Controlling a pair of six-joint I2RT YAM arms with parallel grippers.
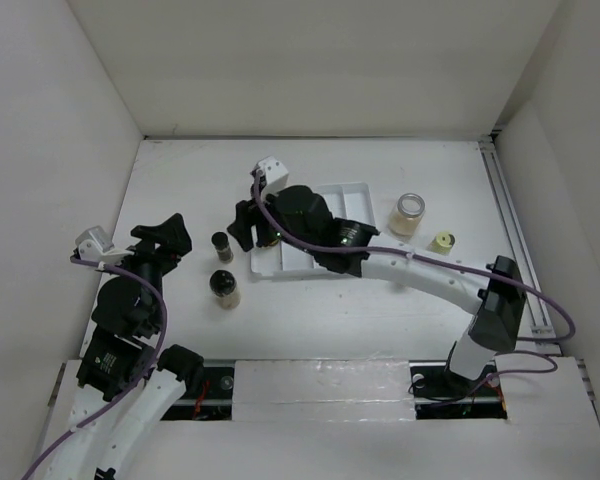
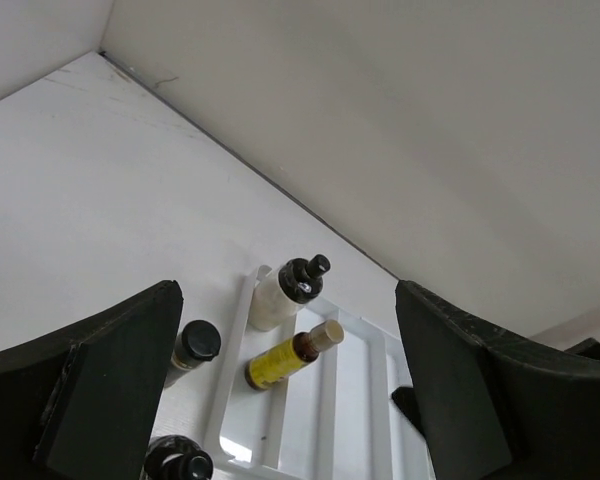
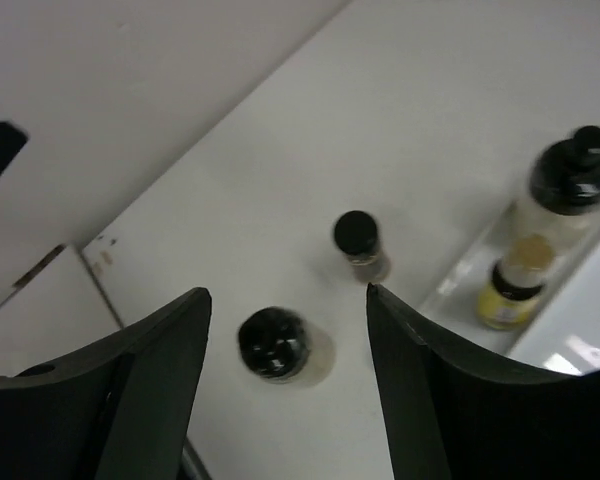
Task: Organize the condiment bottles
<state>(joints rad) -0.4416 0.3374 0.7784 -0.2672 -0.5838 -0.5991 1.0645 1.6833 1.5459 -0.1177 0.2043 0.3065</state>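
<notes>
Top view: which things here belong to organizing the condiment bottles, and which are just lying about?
Job:
small black-capped bottle; wider black-capped bottle; squat clear jar; small yellow container; pale pump-top bottle and yellow bottle, both in the white divided tray.

Not for sorting:
the tray itself, likely their holder; metal rail along the right edge.
</notes>
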